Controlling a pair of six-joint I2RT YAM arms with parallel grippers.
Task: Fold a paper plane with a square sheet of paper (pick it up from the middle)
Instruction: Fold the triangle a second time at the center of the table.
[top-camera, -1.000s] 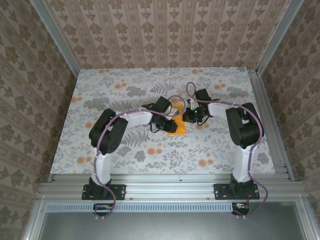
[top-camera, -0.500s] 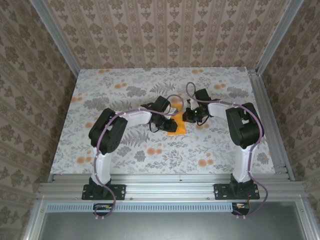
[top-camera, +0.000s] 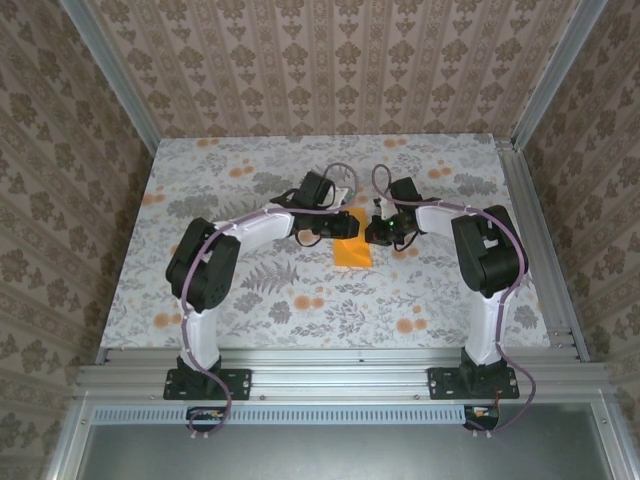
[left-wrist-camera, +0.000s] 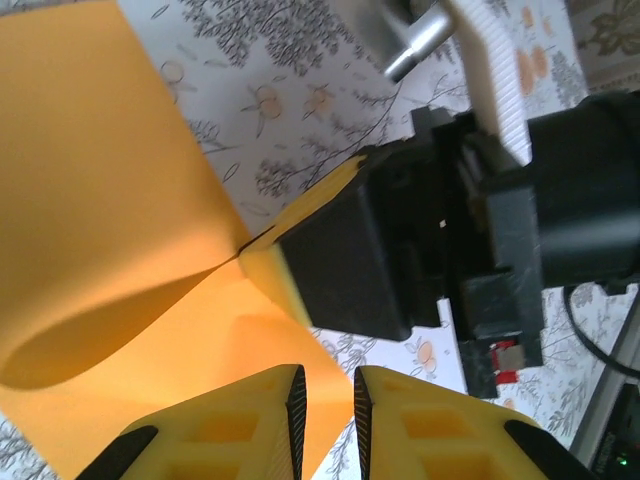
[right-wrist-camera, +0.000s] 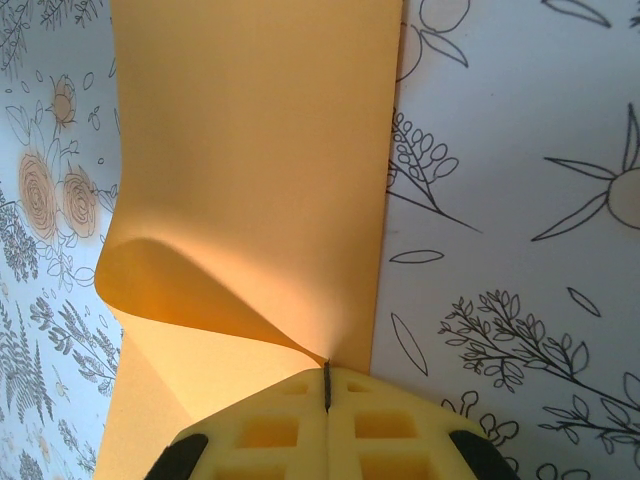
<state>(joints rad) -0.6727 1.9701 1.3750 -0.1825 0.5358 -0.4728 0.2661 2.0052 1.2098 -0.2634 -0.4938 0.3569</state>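
The square sheet of paper (top-camera: 352, 250) is bright orange and lies folded over on the floral table, a little behind its middle. My right gripper (top-camera: 373, 233) is shut on the sheet's right edge; in the right wrist view its yellow fingers (right-wrist-camera: 290, 420) meet at the gripper tip (right-wrist-camera: 326, 385), where a lifted, curled flap of the sheet (right-wrist-camera: 250, 150) is pinched. My left gripper (top-camera: 338, 226) hovers at the sheet's left far corner. In the left wrist view its tip (left-wrist-camera: 327, 400) has a narrow gap with nothing clamped, above the sheet (left-wrist-camera: 120, 200). The right gripper (left-wrist-camera: 265, 250) shows there, nipping the fold.
The floral tablecloth (top-camera: 250, 300) spreads round the paper. Aluminium rails run along the right side (top-camera: 530, 230) and the near edge (top-camera: 340, 360). Patterned walls close the back and sides. The two arm bases (top-camera: 205, 380) stand at the near edge.
My left gripper has risen and shifted a little toward the far side, still over the orange sheet. The right gripper has kept still, holding its pinch.
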